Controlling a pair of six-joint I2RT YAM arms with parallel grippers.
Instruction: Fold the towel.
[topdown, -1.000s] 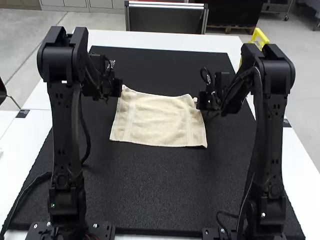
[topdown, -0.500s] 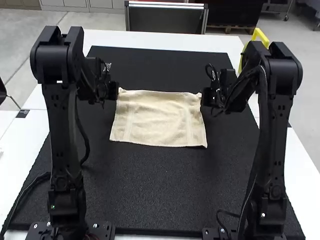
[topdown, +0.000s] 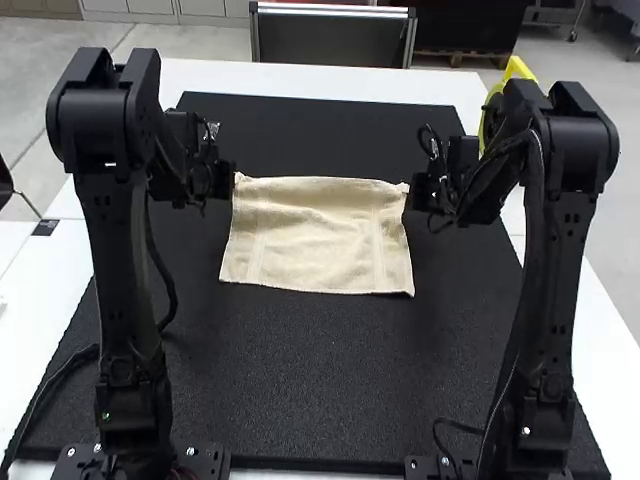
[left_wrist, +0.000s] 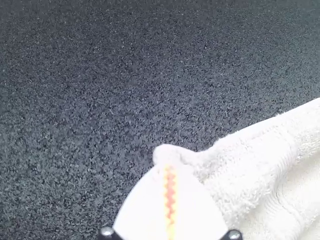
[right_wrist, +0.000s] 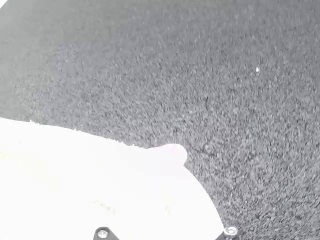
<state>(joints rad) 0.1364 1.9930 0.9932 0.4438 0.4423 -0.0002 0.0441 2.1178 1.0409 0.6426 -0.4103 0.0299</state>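
The cream towel (topdown: 318, 235) lies spread out as a rough rectangle, its near edge flat on the black mat and some soft ripples near its far edge. At its far left corner is my left gripper (topdown: 230, 180); at the far right corner is my right gripper (topdown: 414, 191). Close up in the left wrist view, my left gripper (left_wrist: 170, 167) is shut on a pinched corner of the towel (left_wrist: 265, 170). The right wrist view has my right gripper (right_wrist: 175, 162) shut on the other corner of the towel (right_wrist: 65, 170), very bright there.
A black mat (topdown: 310, 390) covers most of the white table (topdown: 330, 80) and reaches past the towel on every side. Dark cables run beside both arms, one trailing over the mat's left edge.
Both grippers have moved apart, the left one leftward and the right one rightward. Between them the towel's far edge has drawn out straighter and wider, while the near edge has stayed put.
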